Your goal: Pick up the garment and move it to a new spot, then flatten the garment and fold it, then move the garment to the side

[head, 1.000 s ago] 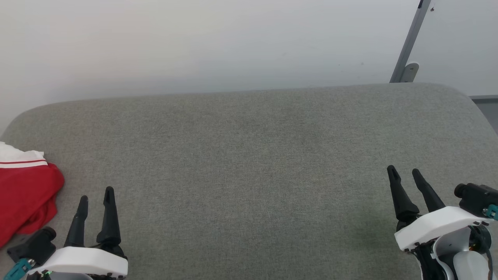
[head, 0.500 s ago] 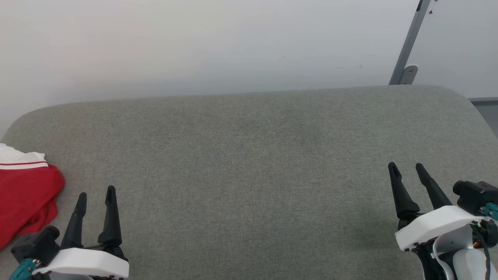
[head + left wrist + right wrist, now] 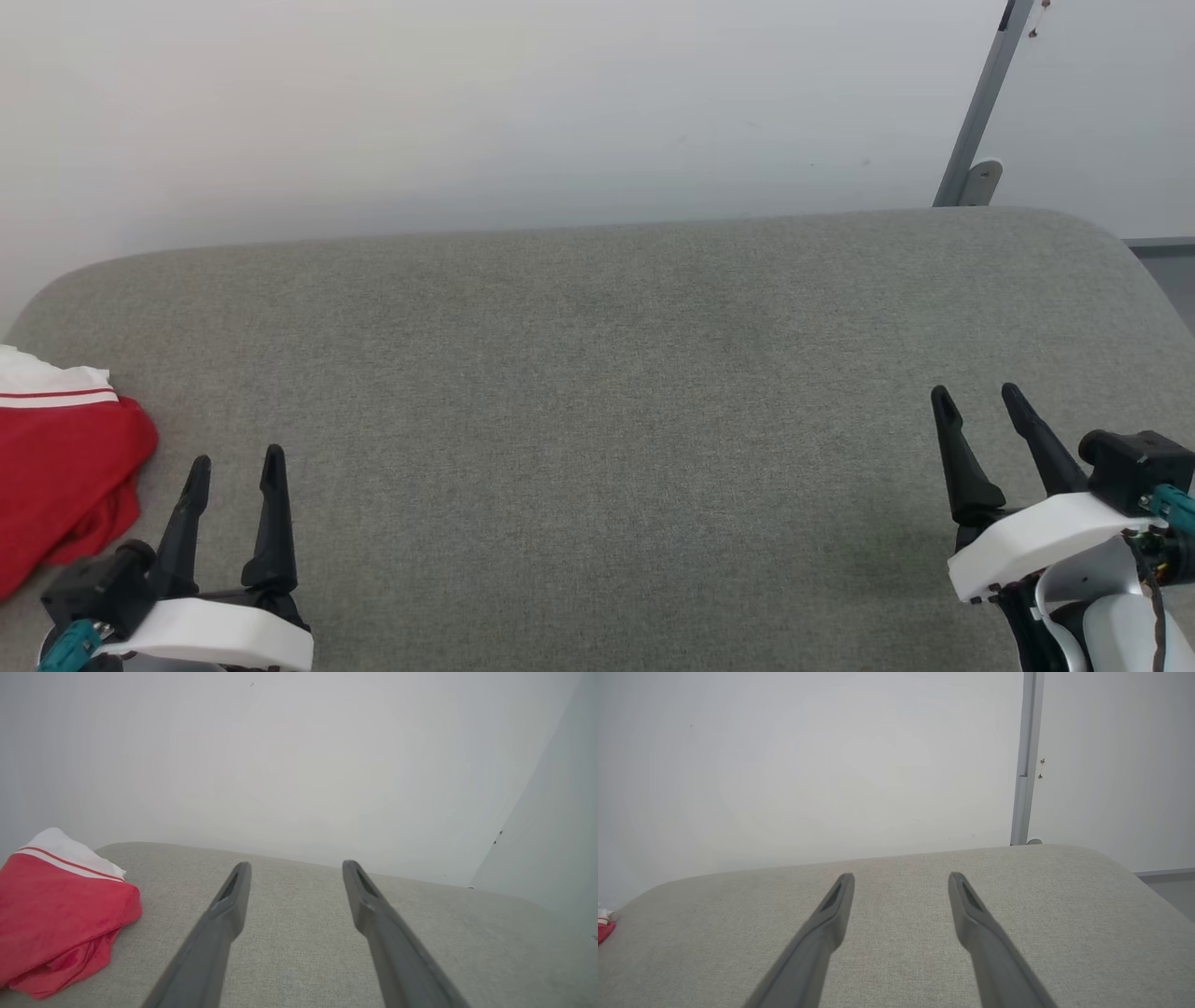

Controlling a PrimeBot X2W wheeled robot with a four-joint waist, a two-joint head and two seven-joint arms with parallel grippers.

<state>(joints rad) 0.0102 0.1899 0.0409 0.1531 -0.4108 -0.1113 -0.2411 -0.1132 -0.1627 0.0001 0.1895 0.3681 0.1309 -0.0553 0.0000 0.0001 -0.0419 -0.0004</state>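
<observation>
The garment (image 3: 56, 467), red with a white, red-striped band on top, lies bunched at the far left edge of the grey padded surface (image 3: 597, 373); part of it runs off the head view. In the left wrist view the garment (image 3: 56, 914) sits left of the fingers, apart from them. A sliver of the garment (image 3: 603, 928) shows at the right wrist view's left edge. My left gripper (image 3: 235, 459) hovers open at the lower left, just right of the garment, holding nothing. My right gripper (image 3: 976, 390) stands open at the lower right, far from it.
A pale wall rises behind the surface. A grey metal post (image 3: 980, 103) with a small bracket stands at the back right corner. The surface's rounded back edge (image 3: 597, 229) and right edge border the work area.
Both grippers have shifted only slightly; the right one's fingers sit a little higher in view. The head view has drifted a little. The garment lies as before.
</observation>
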